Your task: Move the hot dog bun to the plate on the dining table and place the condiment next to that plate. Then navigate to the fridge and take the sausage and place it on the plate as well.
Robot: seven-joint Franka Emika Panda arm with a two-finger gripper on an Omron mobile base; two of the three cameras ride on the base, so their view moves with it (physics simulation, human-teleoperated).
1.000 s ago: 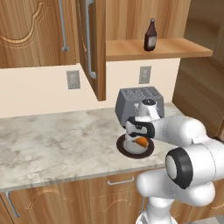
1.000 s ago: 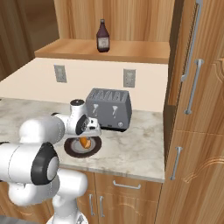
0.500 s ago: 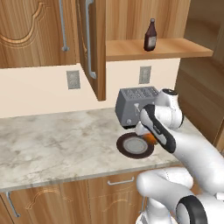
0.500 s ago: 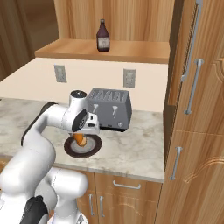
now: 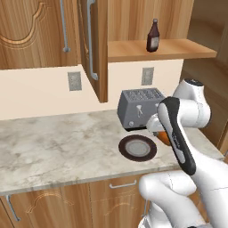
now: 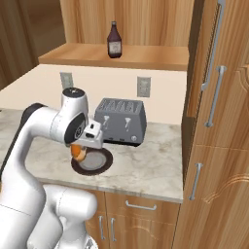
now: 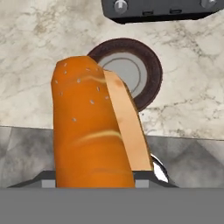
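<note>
- Marble counter (image 5: 58,147), veined grey-beige, wood cabinets under it.
- Toaster (image 5: 139,107) at the counter's back edge, against the wall.
- Plate (image 5: 137,148) on the counter just in front of the toaster, near the front edge, nothing on it.
- Wood shelf (image 5: 178,48) above the counter; bottle (image 5: 153,36) upright on it.

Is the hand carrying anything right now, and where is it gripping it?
Yes: the hand holds the hot dog bun, lifted off the counter above the plate. The grip is at the bun's near end; the exact contact cannot be seen.
</note>
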